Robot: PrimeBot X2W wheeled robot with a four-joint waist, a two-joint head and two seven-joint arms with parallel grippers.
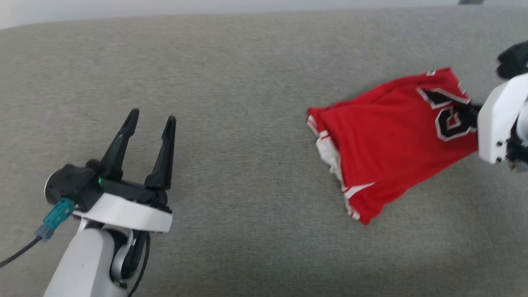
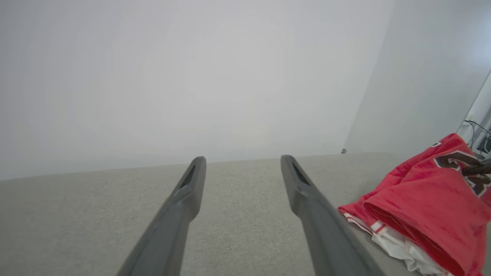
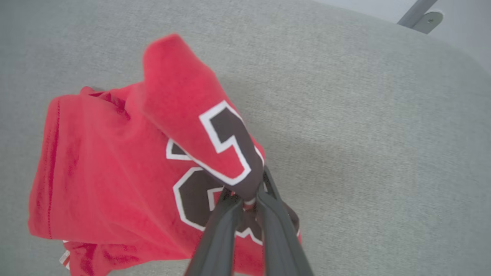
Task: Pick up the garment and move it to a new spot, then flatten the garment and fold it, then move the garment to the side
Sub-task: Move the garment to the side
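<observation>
The garment [image 1: 392, 136], a red jersey with white trim and black white-outlined numerals, lies bunched on the grey fabric surface [image 1: 247, 82] at the right. My right gripper [image 3: 249, 197] is shut on a fold of the garment [image 3: 115, 172] at the numerals, lifting that part while the rest drapes down. In the head view its white wrist [image 1: 501, 119] covers the jersey's right end. My left gripper [image 1: 152, 115] stands open at the lower left, far from the cloth, nothing between its fingers. In the left wrist view the garment [image 2: 425, 203] lies right of my open left gripper [image 2: 241, 159].
The grey fabric surface spreads wide to the left and front of the jersey. A pale wall [image 2: 191, 76] rises behind its far edge. A metal bracket [image 3: 420, 15] sits past the surface's corner. Cables [image 2: 475, 130] hang by the wall at the far right.
</observation>
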